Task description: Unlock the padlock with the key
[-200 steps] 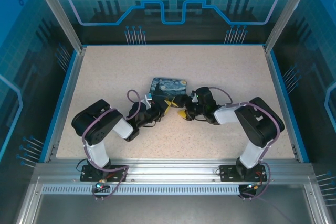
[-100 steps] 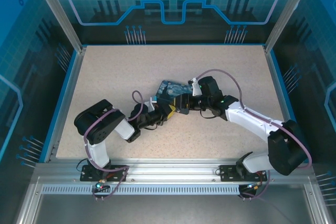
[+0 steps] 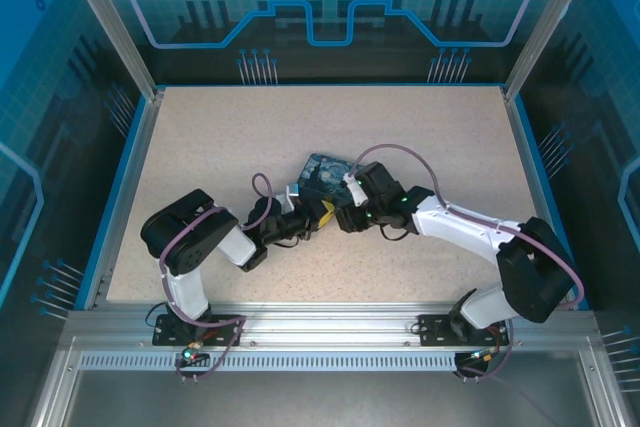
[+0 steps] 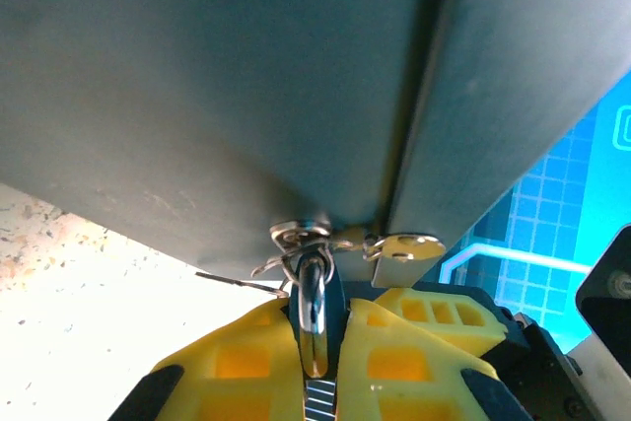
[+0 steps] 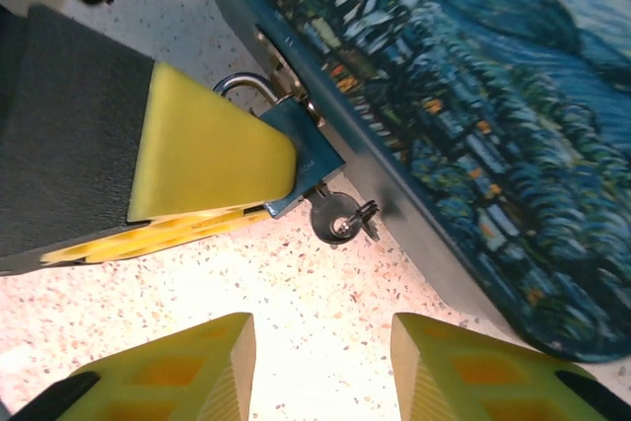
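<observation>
Clamped on the padlock (image 5: 304, 157), my left pincer (image 4: 317, 315) has its yellow fingers (image 5: 202, 150) pressed together on the small blue body, one pad on each flat side. From the left wrist, the padlock's silver shackle (image 4: 312, 293) rises at 12 o'clock out of the slit between the pads and hooks into the metal clasp (image 4: 304, 236) on the dark wall of the box (image 5: 493, 96).

My right pincer (image 5: 320, 347) stands with its fingers apart, and between them is only speckled table (image 5: 296, 293). From the right wrist, the key (image 5: 340, 219) sits at 12 o'clock, just beyond the fingertips and not touched by them. Its dark round head and small ring sit against the padlock's lower end; I cannot tell whether the blade is in the keyhole. The padlock and my left fingers lie at 11 o'clock, and the box with its blue-and-yellow painted lid fills 1 to 3 o'clock.

From above, both pincers meet near the table's middle, with the box at 12 o'clock of them, touching the padlock's shackle.
</observation>
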`<act>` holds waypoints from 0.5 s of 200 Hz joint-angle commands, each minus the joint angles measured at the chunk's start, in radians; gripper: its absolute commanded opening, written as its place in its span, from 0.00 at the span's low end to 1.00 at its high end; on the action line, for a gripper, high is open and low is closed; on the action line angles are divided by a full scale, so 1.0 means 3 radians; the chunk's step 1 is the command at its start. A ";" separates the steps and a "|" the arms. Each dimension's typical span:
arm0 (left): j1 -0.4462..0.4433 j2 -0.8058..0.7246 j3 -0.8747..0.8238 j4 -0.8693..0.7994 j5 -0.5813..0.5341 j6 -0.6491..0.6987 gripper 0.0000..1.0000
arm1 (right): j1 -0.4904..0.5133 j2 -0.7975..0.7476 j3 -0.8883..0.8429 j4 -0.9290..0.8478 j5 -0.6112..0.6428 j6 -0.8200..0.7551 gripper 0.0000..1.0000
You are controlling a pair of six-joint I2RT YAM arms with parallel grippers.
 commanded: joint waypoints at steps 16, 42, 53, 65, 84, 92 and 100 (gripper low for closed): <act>0.0012 0.0037 0.0077 0.0334 0.0112 -0.0088 0.00 | 0.0180 0.0136 0.0176 -0.0062 0.0392 -0.0300 0.42; 0.0015 0.0034 0.0082 0.0334 0.0127 -0.0093 0.00 | 0.0283 0.0211 0.0233 -0.0055 0.0627 -0.0362 0.43; 0.0015 0.0035 0.0082 0.0334 0.0127 -0.0092 0.00 | 0.0324 0.0237 0.0254 -0.0052 0.0727 -0.0393 0.43; 0.0015 0.0039 0.0088 0.0335 0.0132 -0.0097 0.00 | 0.0366 0.0264 0.0277 -0.0052 0.0843 -0.0438 0.44; 0.0012 0.0035 0.0081 0.0334 0.0132 -0.0097 0.00 | 0.0456 0.0281 0.0286 -0.0030 0.1078 -0.0541 0.43; 0.0012 0.0032 0.0082 0.0334 0.0132 -0.0096 0.00 | 0.0493 0.0281 0.0284 -0.0014 0.1168 -0.0580 0.43; 0.0014 0.0030 0.0077 0.0334 0.0131 -0.0094 0.00 | 0.0527 0.0271 0.0275 0.0005 0.1244 -0.0630 0.43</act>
